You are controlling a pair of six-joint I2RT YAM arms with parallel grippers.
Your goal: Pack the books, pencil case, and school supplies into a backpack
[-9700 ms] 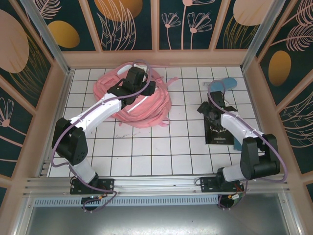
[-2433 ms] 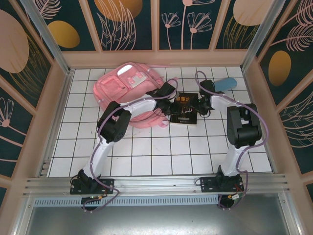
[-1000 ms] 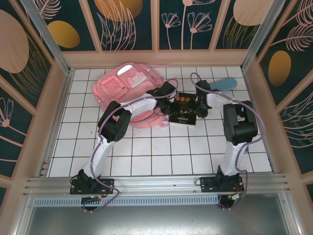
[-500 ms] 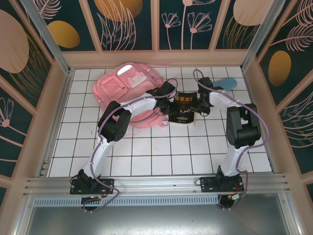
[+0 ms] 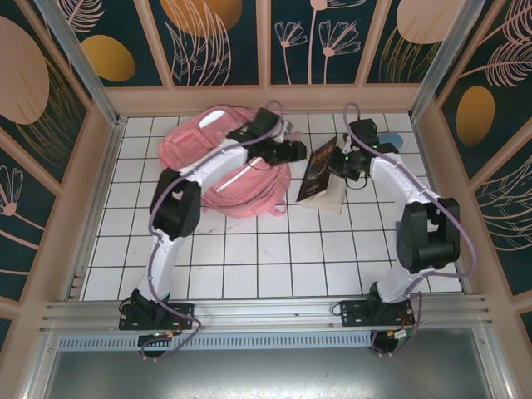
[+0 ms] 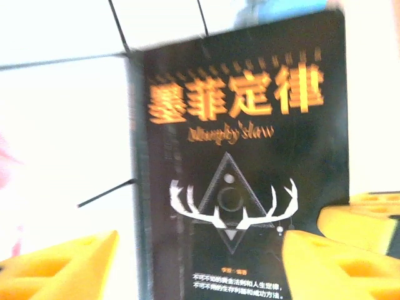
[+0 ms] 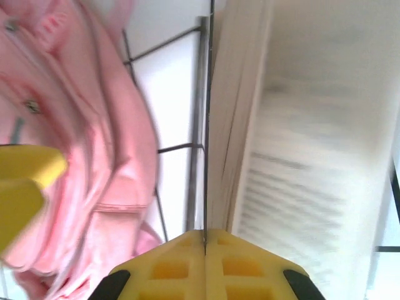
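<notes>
The right claw point(image 5: 339, 160) is clenched on the black book point(image 5: 317, 170), and its wrist view shows the two yellow fingers point(image 7: 181, 265) pressed flat together with just the thin dark cover pinched between them. The book hangs tilted off the tabletop point(image 5: 249, 258), toward the middle of the far edge, with its cover facing left. Its white pages point(image 5: 331, 198) sag open below it and to the right. The cover carries orange characters above a pale triangle with antlers. The left claw point(image 5: 295, 151) reaches across over the pink backpack point(image 5: 220, 170) and sits just left of the book. It's released, with its yellow fingers point(image 6: 62, 269) spread wide and the cover square in front of them, nothing between. The backpack lies slumped on the far left part of the tabletop, close beside the book. A light blue pencil case point(image 5: 388, 143) rests near the far right corner, partly behind the right arm.
</notes>
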